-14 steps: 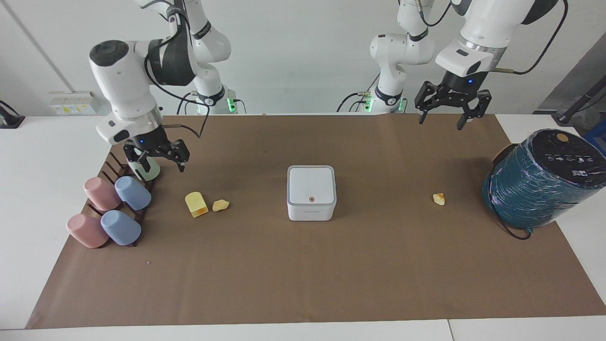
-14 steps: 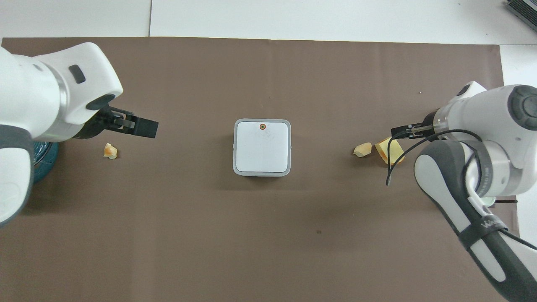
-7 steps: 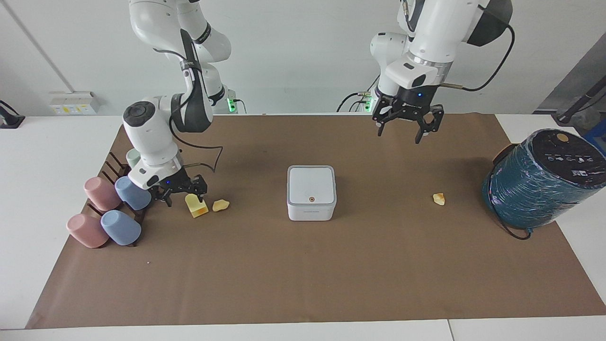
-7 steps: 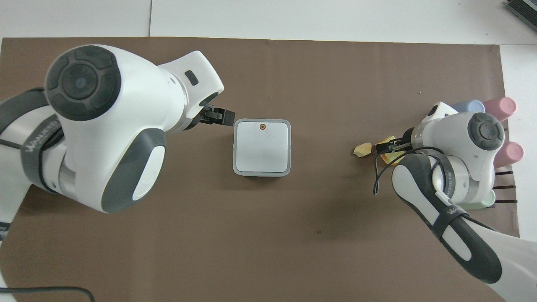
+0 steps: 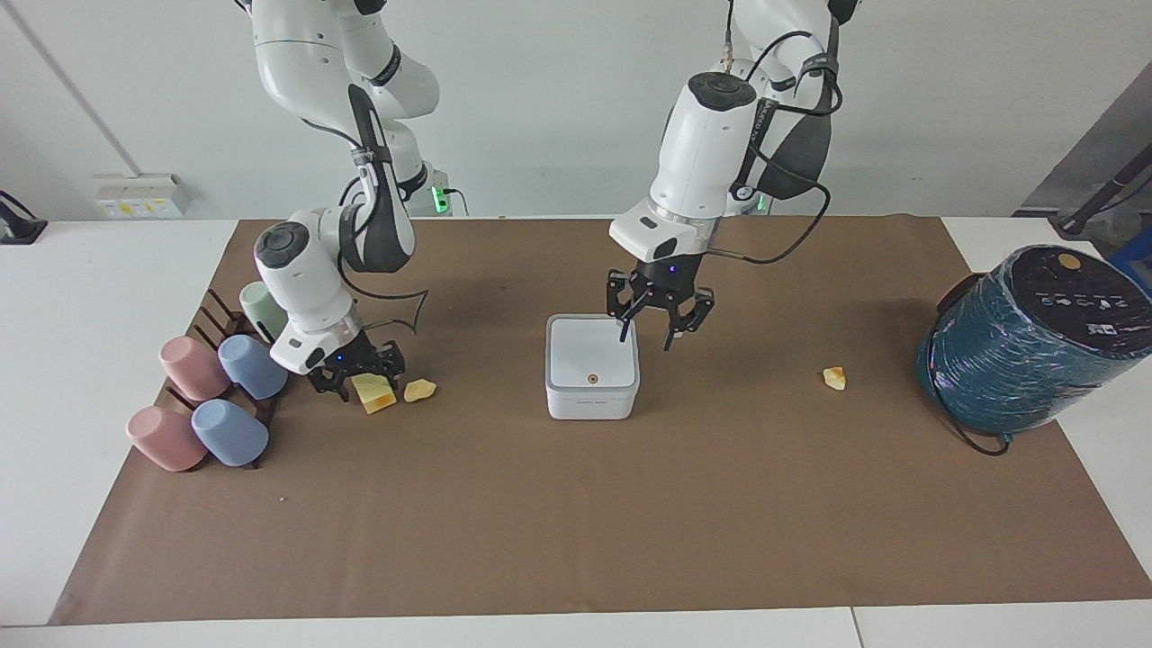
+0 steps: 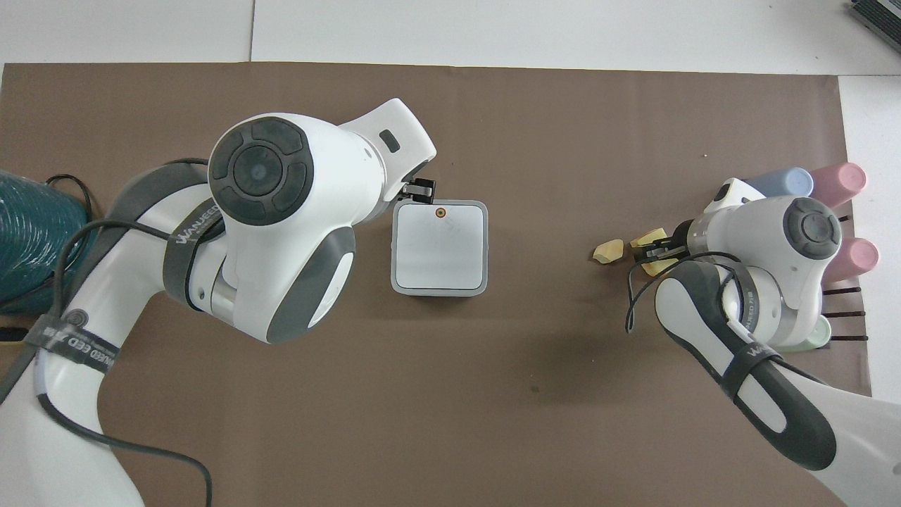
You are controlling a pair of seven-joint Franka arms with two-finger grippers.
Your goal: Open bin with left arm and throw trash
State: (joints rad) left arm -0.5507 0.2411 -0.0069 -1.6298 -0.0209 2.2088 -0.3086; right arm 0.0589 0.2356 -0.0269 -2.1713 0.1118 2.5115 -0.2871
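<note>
White table under a brown paper sheet, plain wall at the robots' end.

Item 1, bin: white square box at mid-sheet, lid down, brown button on the lid edge farther from the robots.

Item 2, left gripper: hangs with fingers spread, one fingertip over the bin's lid near its button-side corner, the other past the wall toward the left arm's end. It does not touch the lid.

Item 3, right gripper: low at the sheet, fingers parted either side of the pale yellow block; whether they press it cannot be told.

Item 4, orange-yellow lump: just beside the block, on the bin's side of it.

Item 5, second lump: alone on the sheet between the bin and the teal cylinder.

Item 6, pastel cups: two pink, two blue, lying on a dark rack at the right arm's end; one green cup nearer to the robots.
</note>
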